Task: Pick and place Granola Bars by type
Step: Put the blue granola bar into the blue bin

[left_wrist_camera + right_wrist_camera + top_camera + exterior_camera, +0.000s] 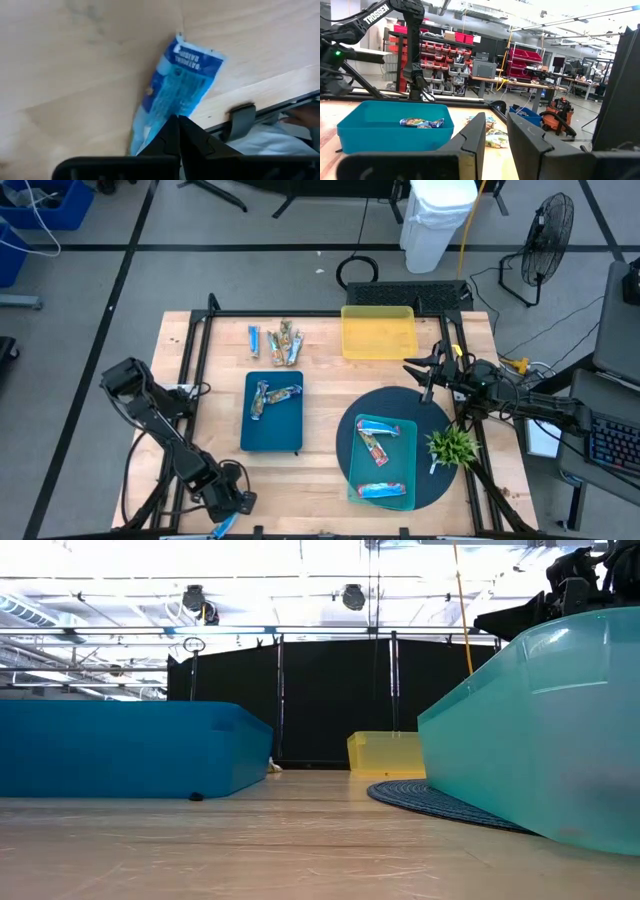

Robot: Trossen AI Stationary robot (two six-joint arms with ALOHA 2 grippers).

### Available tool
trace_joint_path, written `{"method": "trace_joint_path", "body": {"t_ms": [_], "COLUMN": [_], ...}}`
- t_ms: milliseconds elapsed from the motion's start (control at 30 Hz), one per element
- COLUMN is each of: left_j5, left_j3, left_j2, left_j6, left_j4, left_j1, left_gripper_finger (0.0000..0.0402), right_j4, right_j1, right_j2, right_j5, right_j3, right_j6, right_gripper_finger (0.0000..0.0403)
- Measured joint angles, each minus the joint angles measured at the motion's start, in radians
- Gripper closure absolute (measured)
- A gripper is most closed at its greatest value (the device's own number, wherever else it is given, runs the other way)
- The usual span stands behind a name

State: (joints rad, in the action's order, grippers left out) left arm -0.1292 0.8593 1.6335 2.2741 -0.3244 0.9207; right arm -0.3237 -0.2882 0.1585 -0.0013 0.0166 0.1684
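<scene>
**Left gripper closed and empty just above a blue bar at the table's near edge**

The left gripper (178, 131) is reaching down at the near edge of the wooden table (320, 470), and its two dark fingers are closed on nothing just above a blue-wrapped granola bar (177, 90). The bar is lying flat on the wood, stretching away from the fingertips, right beside the table's edge. In the high view the same gripper (228, 515) is sitting at the bottom left, with the blue wrapper (224, 526) poking out just below it.

Well beyond that gripper, the dark blue tray (272, 412) is holding two mottled bars (272, 395). Farther off still, a loose cluster of bars (277, 342), one blue and the rest mottled, is lying on bare wood beside the yellow tray (379, 332). Off to the right, the teal tray (382, 462) is resting on a round dark mat (440, 480), carrying a mottled bar (376, 446) and two blue bars (382, 490).

The right gripper (430, 370) is hovering above the mat's far edge, near the yellow tray, with its fingers (470, 145) standing slightly apart and holding nothing. A small green plant (452, 446) is sitting just beside it on the mat.
</scene>
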Motion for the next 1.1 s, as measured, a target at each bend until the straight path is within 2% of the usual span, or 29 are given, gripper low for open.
{"method": "trace_joint_path", "body": {"t_ms": [200,367,600,767,967,1100], "left_j5": [-0.018,-0.08,-0.084,-0.077,0.032,0.067], "left_j3": [0.002,0.008,0.006,0.006,0.0,-0.003], "left_j2": [0.105,0.162,0.138,0.098,0.043,0.006], "left_j6": [-0.045,-0.079,-0.14,-0.188,-0.232,-0.237], "left_j4": [0.148,0.17,0.041,-0.133,-0.334,-0.374], "left_j1": [0.005,0.003,-0.012,-0.042,-0.064,-0.07], "left_gripper_finger": [0.0393,0.0398,0.0391,0.0396,0.0387,0.0397], "right_j4": [0.0,0.0,0.0,0.0,0.0,0.0], "right_j1": [0.0,0.0,0.0,0.0,0.0,0.0], "right_j2": [0.0,0.0,0.0,0.0,0.0,0.0], "right_j5": [0.0,0.0,0.0,0.0,0.0,0.0], "right_j3": [0.0,0.0,0.0,0.0,0.0,0.0], "right_j6": [0.0,0.0,0.0,0.0,0.0,0.0], "right_gripper_finger": [0.0332,0.0332,0.0332,0.0332,0.0332,0.0332]}}
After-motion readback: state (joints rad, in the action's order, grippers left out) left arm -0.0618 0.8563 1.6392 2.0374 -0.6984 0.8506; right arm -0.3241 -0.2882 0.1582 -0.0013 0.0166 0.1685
